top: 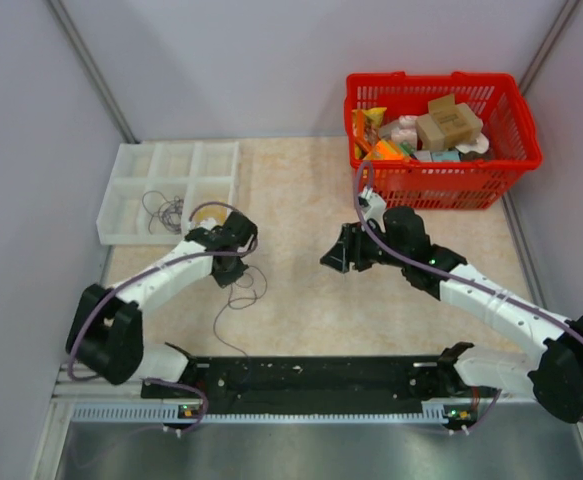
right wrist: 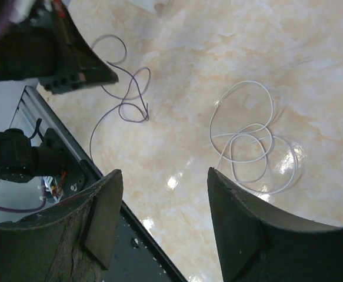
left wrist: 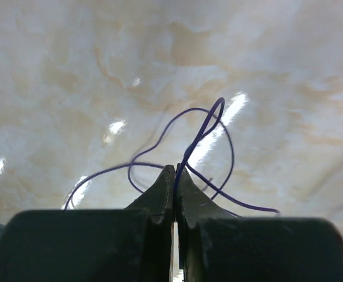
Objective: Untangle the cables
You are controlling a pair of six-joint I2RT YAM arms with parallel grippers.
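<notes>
Jaws of the left gripper [left wrist: 175, 170] were clamped shut on the purple cable [left wrist: 200, 132], its loops lying just ahead on the table [left wrist: 71, 70], while the partly open right gripper [right wrist: 164, 173] hung nearer the whitish cable [right wrist: 247, 141] coiled just beyond it.

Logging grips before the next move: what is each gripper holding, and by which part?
Left gripper pinches the dark purple cable mid-length, below its loop; right gripper holds nothing.

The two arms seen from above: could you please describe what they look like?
The left arm and right arm have white links, black joint housings and a thick purple cable running along each. Their fingers are dark and wedge-shaped.
</notes>
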